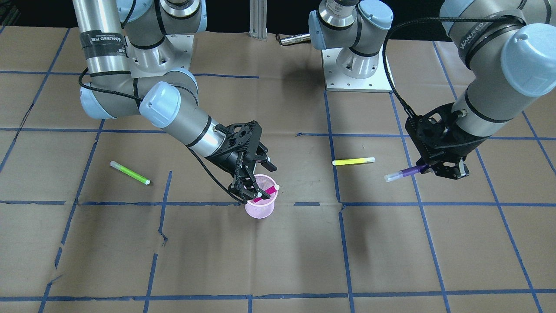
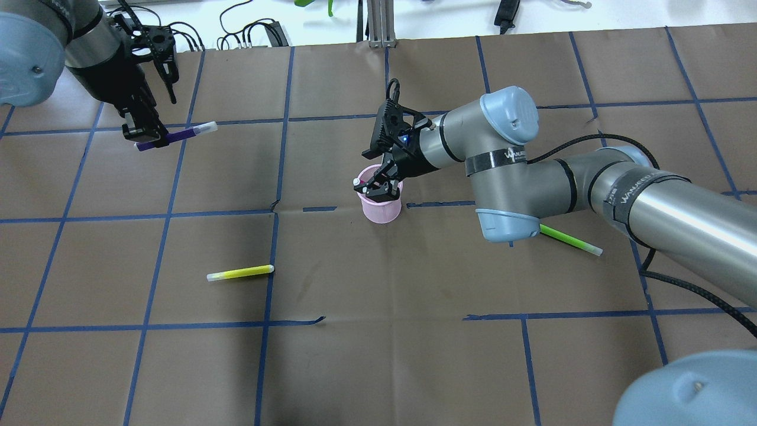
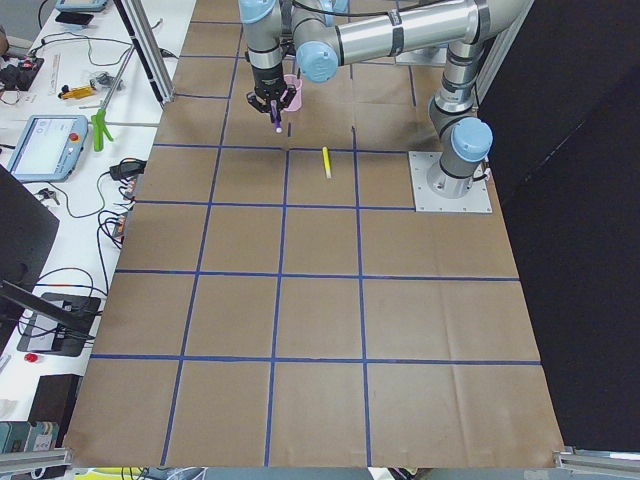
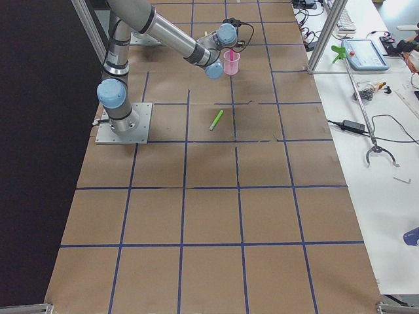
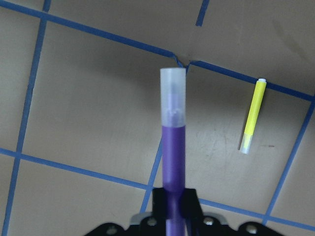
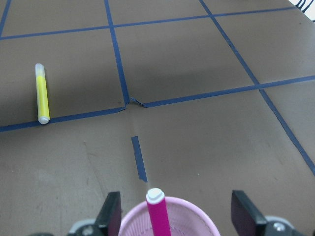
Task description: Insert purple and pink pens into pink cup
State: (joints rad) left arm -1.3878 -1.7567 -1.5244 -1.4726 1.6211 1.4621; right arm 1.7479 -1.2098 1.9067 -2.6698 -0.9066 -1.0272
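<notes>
The pink cup [image 1: 259, 209] stands upright near the table's middle; it also shows in the overhead view [image 2: 382, 210] and the right wrist view [image 6: 133, 223]. The pink pen [image 1: 268, 192] stands inside it, leaning on the rim, white tip up [image 6: 157, 211]. My right gripper [image 1: 259, 182] is open around the cup's top, its fingers on either side of the pen and apart from it [image 2: 375, 188]. My left gripper [image 1: 430, 168] is shut on the purple pen [image 1: 404, 172] [image 2: 183, 134] and holds it level above the table, far from the cup; the clear cap points away in the left wrist view [image 5: 173, 147].
A yellow pen [image 1: 353, 161] lies on the brown paper between the two arms [image 2: 239, 273]. A green pen [image 1: 130, 173] lies under my right arm's side [image 2: 571, 239]. Blue tape lines form a grid on the table.
</notes>
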